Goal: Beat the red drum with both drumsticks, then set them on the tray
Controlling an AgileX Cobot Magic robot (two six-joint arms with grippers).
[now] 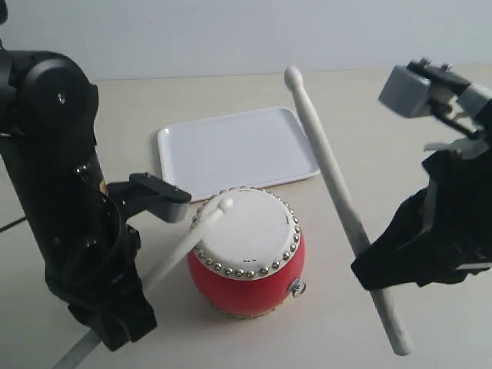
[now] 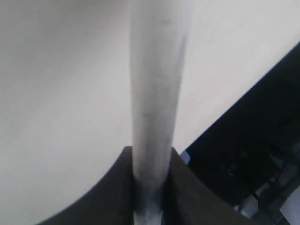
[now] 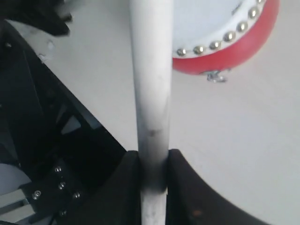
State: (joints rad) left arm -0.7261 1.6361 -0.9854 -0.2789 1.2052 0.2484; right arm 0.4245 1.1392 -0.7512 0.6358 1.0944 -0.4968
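My left gripper (image 2: 149, 187) is clamped narrowly on the lower shaft of the left drumstick (image 1: 184, 242), with a short butt end trailing behind the jaws. Ahead of them the shaft runs out to the red drum (image 1: 246, 284), and its tip sits over the back-left part of the drumhead (image 1: 250, 231); I cannot tell whether it is touching. My right gripper (image 3: 153, 173) grips the right drumstick (image 1: 330, 169) in the same manner. That stick is tilted up, its tip well clear of the drum, which stands just beside this gripper. The tray (image 1: 231, 146) lies beyond the drum from both grippers and carries neither stick. I judge the beating phase to be in hand, with the left stick down and the right raised. Both placements on the tray remain outstanding.
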